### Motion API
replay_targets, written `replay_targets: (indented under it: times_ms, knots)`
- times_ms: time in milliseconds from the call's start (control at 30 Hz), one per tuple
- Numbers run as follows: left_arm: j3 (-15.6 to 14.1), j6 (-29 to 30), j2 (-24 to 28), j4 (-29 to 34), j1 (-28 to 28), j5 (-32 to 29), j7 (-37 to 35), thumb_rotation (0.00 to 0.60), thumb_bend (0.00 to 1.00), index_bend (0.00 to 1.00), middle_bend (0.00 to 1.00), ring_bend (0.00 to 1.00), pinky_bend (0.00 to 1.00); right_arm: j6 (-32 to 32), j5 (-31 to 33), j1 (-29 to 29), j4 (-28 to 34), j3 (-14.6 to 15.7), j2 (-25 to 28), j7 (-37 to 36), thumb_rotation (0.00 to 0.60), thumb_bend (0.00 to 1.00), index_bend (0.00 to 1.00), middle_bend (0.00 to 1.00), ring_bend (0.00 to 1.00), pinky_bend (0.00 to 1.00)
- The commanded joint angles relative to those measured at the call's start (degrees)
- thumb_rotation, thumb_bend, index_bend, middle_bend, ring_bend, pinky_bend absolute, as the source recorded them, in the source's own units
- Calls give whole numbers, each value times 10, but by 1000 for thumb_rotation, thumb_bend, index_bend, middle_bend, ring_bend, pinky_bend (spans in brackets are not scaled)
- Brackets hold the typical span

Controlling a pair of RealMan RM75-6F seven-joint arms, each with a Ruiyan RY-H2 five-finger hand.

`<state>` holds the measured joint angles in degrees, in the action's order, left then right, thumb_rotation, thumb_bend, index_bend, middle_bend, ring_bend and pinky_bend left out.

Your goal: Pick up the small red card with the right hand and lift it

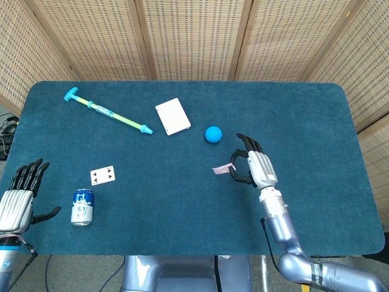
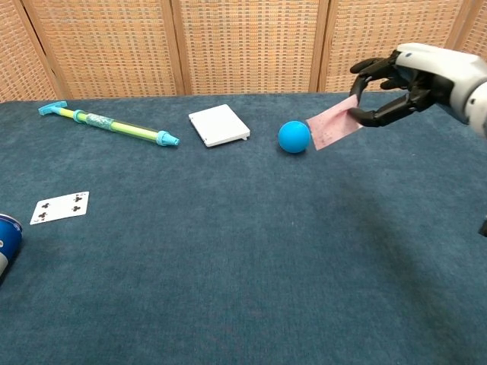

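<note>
My right hand [image 1: 254, 166] [image 2: 411, 80] pinches the small red card [image 2: 332, 127] [image 1: 223, 169] between thumb and a finger and holds it in the air, well above the blue table. The card hangs tilted, to the left of the hand. In the chest view it shows just right of a blue ball [image 2: 294, 137] [image 1: 213, 134], which rests on the table. My left hand [image 1: 19, 196] hovers at the table's left front edge, fingers spread, holding nothing.
A white box [image 1: 172, 116] [image 2: 219, 125] lies mid-table, and a green and blue stick [image 1: 108, 112] [image 2: 106, 123] lies at the back left. A playing card [image 1: 102, 175] [image 2: 61, 207] and a blue can [image 1: 82, 207] [image 2: 6, 237] sit near the left front.
</note>
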<state>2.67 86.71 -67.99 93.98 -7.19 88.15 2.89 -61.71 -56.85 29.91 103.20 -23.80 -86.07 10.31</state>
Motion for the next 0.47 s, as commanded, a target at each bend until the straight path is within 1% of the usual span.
replay_targets:
  times_ms: [33, 167, 200, 367, 467]
  knots:
    - [-4, 12, 0, 4, 4, 13, 7, 600, 133, 0, 0, 0, 41, -2, -33, -38, 51, 27, 47, -45, 600, 600, 624, 136, 0, 0]
    - [-9, 21, -1, 6, 8, 27, 12, 600, 134, 0, 0, 0, 41, -4, -69, -69, 86, 53, 82, -92, 600, 599, 626, 137, 0, 0]
    - [-10, 24, -2, 7, 8, 31, 13, 600, 134, 0, 0, 0, 41, -5, -85, -80, 95, 64, 92, -111, 600, 599, 626, 137, 0, 0]
    - [-13, 31, -2, 8, 11, 41, 15, 600, 134, 0, 0, 0, 41, -11, -140, -116, 117, 100, 127, -184, 600, 600, 629, 139, 0, 0]
    - [-13, 34, -2, 9, 12, 43, 15, 600, 134, 0, 0, 0, 41, -16, -177, -132, 127, 116, 145, -229, 600, 600, 629, 140, 0, 0]
